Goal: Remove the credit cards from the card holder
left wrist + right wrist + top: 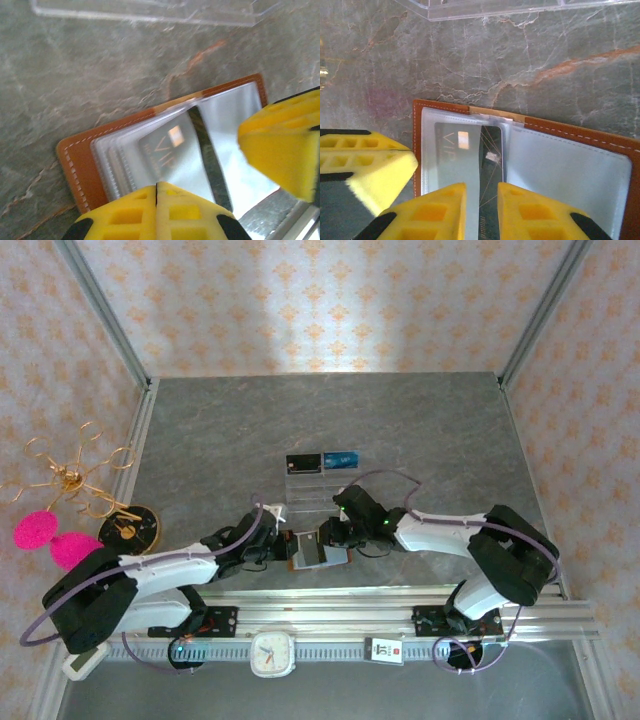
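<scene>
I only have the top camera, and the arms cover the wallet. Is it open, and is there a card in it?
Observer: Yes. The right wrist camera shows the wallet lying open, with a card marked VIP inside a clear sleeve.
Operator: Is the right pincer on it?
Observer: The right pincer sits over that card's edge with a narrow gap between its fingers. I can't tell whether it touches.
Operator: And the left one?
Observer: In the left wrist camera the left pincer is shut, its fingers pressed together over the sleeves.
</scene>
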You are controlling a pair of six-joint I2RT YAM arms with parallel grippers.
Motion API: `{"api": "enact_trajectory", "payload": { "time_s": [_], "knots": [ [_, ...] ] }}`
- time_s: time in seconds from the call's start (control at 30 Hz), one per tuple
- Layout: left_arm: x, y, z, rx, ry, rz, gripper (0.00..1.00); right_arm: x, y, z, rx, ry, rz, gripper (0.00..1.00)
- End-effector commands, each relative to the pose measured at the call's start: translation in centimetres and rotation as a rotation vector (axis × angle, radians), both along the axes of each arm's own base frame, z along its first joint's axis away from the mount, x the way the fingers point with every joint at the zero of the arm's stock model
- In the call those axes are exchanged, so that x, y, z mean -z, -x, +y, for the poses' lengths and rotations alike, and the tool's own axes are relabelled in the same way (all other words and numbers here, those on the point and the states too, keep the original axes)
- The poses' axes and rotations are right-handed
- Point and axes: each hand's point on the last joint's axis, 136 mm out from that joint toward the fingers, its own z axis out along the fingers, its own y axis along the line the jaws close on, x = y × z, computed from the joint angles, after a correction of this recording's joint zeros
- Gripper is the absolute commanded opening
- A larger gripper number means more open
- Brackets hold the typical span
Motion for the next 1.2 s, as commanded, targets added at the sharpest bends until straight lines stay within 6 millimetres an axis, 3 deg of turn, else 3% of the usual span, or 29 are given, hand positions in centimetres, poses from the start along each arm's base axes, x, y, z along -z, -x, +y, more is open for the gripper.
{"api": "enact_trajectory", "payload": {
  "time_s": [0.0,0.17,0.37,0.57,0.67,0.93,1.03,1.17],
  "knots": [
    [-1.4,-0.7,-1.4,0.025,0.018,-0.035,0.00,-0.1,-0.4,-0.4,0.001,0.018,-0.027,0.23],
    [-0.6,-0.6,-2.8,0.054,0.028,-0.015,0.00,1.2,0.1,-0.6,-0.007,0.038,0.004,0.23],
    [2.1,0.5,-1.7,0.045,-0.026,0.046,0.00,2.7,1.5,-0.1,-0.056,0.063,0.038,0.24],
    [4.7,1.2,0.7,0.016,-0.139,0.086,0.00,4.8,0.4,-4.4,0.059,0.267,-0.016,0.27],
    [5.8,1.8,1.3,0.013,-0.140,0.119,0.00,5.2,0.4,-5.4,0.082,0.303,-0.022,0.28],
    [6.1,2.0,2.0,0.008,-0.134,0.121,0.00,5.9,-0.3,-7.5,0.137,0.405,-0.066,0.25],
    [6.0,2.0,1.8,0.013,-0.125,0.121,0.00,5.9,-0.3,-7.1,0.110,0.422,-0.089,0.22],
    [5.7,1.8,1.5,0.017,-0.115,0.112,0.00,6.2,0.3,-5.6,0.034,0.438,-0.101,0.28]
  ]
}}
